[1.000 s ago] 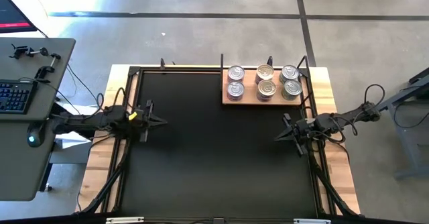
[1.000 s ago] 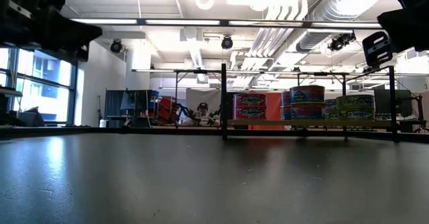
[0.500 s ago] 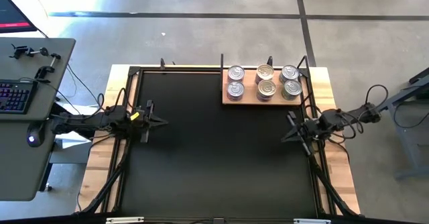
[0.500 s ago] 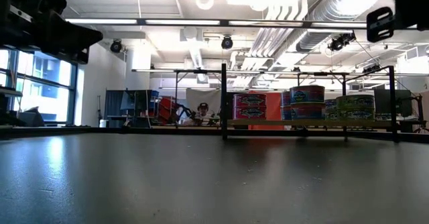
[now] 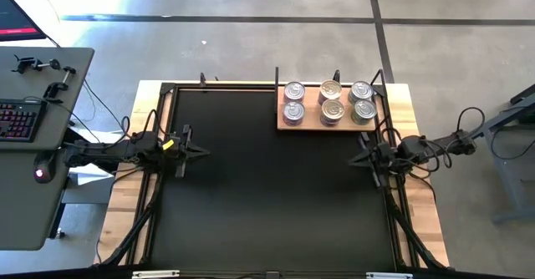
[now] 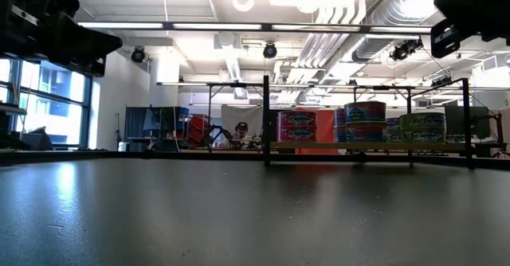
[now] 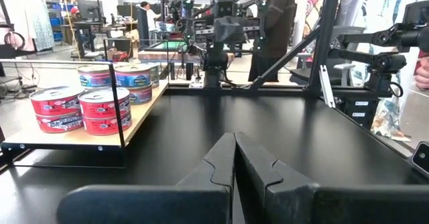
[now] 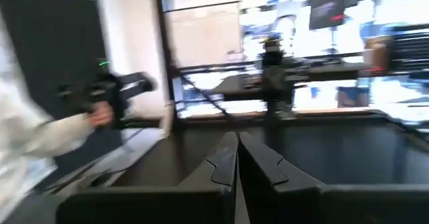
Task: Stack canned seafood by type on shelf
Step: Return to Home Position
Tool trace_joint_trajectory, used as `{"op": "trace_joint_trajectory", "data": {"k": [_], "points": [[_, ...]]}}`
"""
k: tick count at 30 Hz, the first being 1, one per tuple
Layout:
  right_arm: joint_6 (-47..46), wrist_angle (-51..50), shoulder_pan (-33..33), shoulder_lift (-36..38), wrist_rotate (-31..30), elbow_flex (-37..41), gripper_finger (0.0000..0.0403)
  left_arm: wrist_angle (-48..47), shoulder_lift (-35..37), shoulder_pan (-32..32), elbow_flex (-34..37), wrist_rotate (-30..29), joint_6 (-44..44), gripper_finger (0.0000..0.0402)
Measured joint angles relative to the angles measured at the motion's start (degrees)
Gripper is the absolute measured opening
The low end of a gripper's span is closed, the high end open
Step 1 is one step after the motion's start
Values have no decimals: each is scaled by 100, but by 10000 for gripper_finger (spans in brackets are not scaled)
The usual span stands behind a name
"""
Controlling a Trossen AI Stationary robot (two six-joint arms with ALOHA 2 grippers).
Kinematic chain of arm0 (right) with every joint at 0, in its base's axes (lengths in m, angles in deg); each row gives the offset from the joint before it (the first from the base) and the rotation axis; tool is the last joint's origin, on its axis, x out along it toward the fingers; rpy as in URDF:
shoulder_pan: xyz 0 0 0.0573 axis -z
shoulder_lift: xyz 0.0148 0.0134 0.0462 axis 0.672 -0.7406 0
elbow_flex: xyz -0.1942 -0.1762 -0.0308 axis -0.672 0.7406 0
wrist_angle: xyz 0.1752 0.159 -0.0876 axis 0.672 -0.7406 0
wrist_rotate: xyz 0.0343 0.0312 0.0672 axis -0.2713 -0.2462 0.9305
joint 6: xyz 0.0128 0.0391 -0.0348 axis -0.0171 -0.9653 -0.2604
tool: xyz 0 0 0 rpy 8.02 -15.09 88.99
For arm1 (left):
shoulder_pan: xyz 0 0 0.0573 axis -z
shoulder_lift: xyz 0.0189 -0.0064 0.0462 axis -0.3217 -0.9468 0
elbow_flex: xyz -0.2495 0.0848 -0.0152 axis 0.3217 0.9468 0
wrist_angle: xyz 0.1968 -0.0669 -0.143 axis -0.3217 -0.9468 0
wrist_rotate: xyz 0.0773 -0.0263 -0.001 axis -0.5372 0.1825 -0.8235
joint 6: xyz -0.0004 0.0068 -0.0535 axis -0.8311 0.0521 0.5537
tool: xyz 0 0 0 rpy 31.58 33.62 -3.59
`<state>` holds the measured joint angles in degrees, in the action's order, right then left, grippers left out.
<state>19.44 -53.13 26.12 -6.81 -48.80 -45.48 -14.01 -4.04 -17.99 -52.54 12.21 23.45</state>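
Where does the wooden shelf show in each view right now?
High view: the shelf is in the upper centre-right, at the table's far right corner.
Low view: the shelf is seen edge-on as a thin board, right of centre.
Left wrist view: the shelf is at the left edge.
Right wrist view: not in it.
Shared landmark: the stacked cans on it.

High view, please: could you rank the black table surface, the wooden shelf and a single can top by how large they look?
1. the black table surface, by far the largest.
2. the wooden shelf, at the picture's upper right.
3. a single can top; all six tops look alike, so I won't rank them.
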Motion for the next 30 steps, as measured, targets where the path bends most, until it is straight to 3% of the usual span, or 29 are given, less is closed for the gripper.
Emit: {"op": "trace_joint_trajectory", "data": {"k": [3, 5, 12, 15, 21, 30], "points": [[93, 237, 0, -20, -481, 2, 7, 0, 0, 2, 0, 0, 96, 0], [227, 381, 0, -20, -434, 2, 7, 0, 0, 2, 0, 0, 120, 0], [9, 630, -2, -15, 212, 171, 7, 0, 0, 2, 0, 0, 148, 0], [1, 857, -4, -15, 806, 415, 7, 0, -2, 2, 0, 0, 151, 0], [-86, 729, -5, -15, 1027, 413, 7, 2, 0, 2, 0, -3, 194, 0], [-301, -481, 407, 7, 1027, 133, 7, 2, 0, -2, 0, -7, 55, 0]]}}
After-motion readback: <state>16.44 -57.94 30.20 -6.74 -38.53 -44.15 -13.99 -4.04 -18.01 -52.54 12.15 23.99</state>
